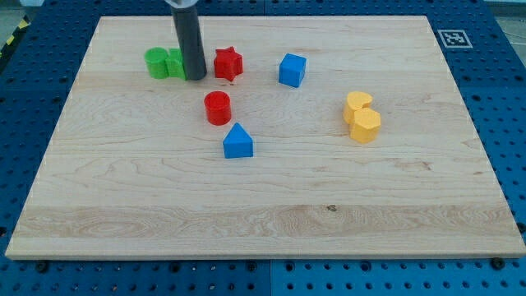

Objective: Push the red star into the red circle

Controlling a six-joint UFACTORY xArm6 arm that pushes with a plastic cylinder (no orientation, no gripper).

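Red star (228,63) sits in the upper-left part of the bench (263,214), apart from the red circle (218,108), which lies at its 6 o'clock, slightly left. The rod's tip (196,78) stands just beside the star at its 9 o'clock. No fingers on this rod, so no open or closed state applies. Two green blocks (164,63) touch each other at the tip's 9 o'clock. Blue cube (292,70) at the star's 3 o'clock. Blue triangular block (237,141) below the circle. Two yellow blocks (362,117) touch, well apart at 4 o'clock.
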